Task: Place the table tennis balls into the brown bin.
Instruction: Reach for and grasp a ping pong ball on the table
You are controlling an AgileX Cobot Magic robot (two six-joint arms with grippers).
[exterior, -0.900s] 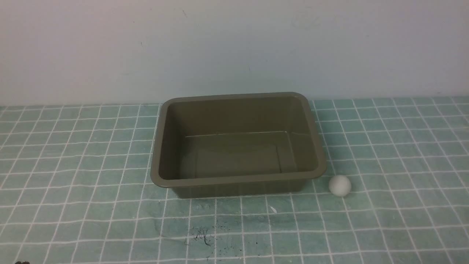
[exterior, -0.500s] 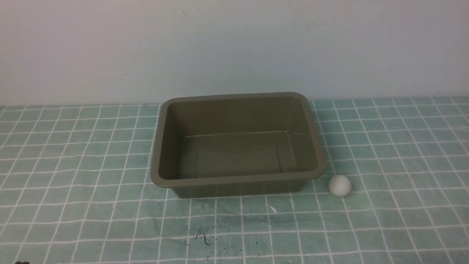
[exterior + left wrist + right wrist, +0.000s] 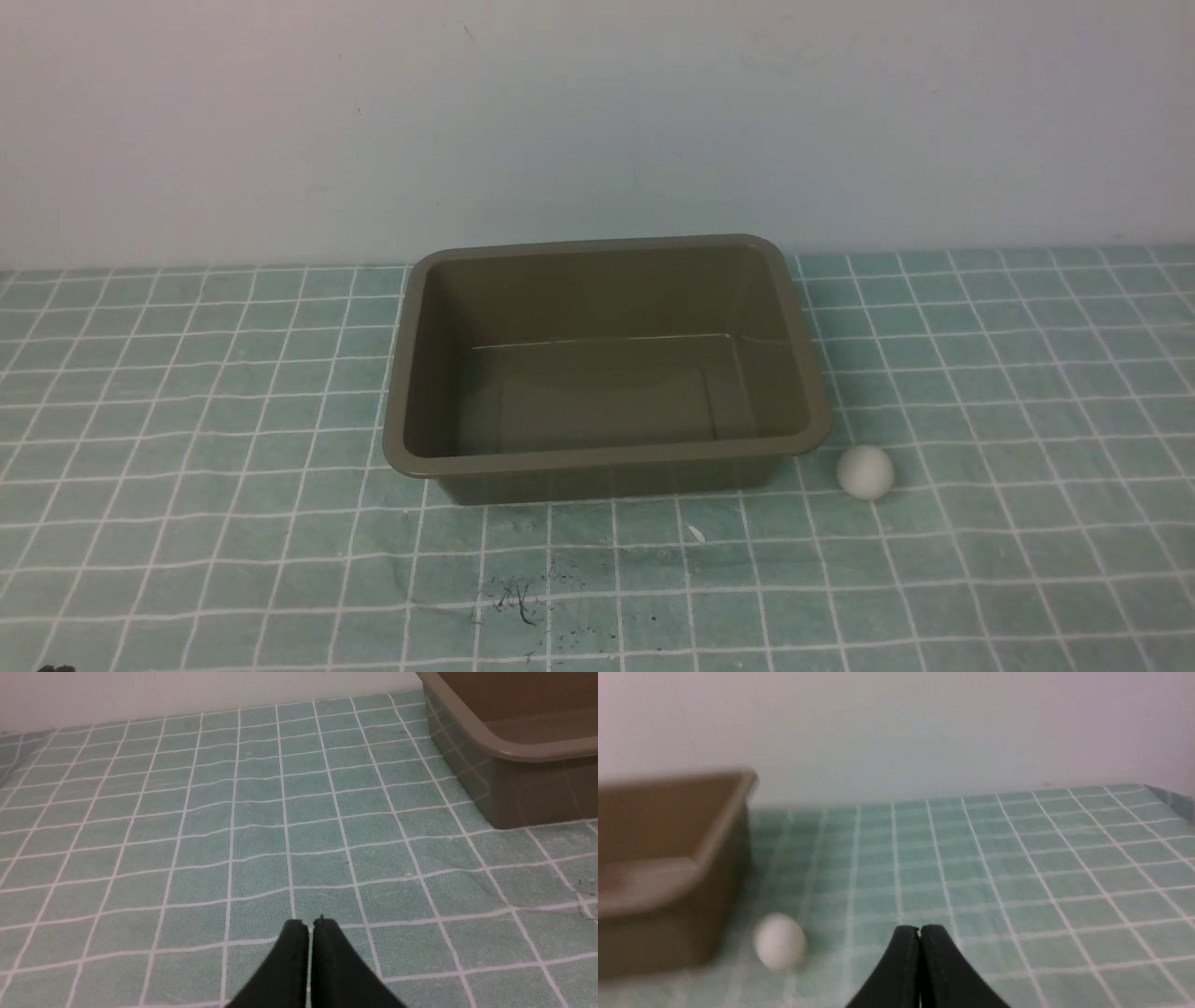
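The brown bin [image 3: 607,457] is plain olive-brown, glossy inside. Beside the bin, the table tennis ball [image 3: 865,471] is unmarked matte white. The tabletop [image 3: 187,373] around the bin is teal-green with a white grid (dark specks [image 3: 518,607] smudge it in front of the bin). The wall [image 3: 597,121] behind the bin is pale grey-white. The left end effector [image 3: 310,926] and right end effector [image 3: 919,931] are black.

My left pincer [image 3: 310,924]: two matte black fingers [image 3: 292,966], broad at base, tapering to blunt rounded tips. Thin pale seam runs between them, and one tip carries tiny nub. My right pincer [image 3: 919,928]: same plain black, same wedge outline, tips a little squarer, faint sheen along finger edges. Surfaces smooth. Rest of me out of frame.
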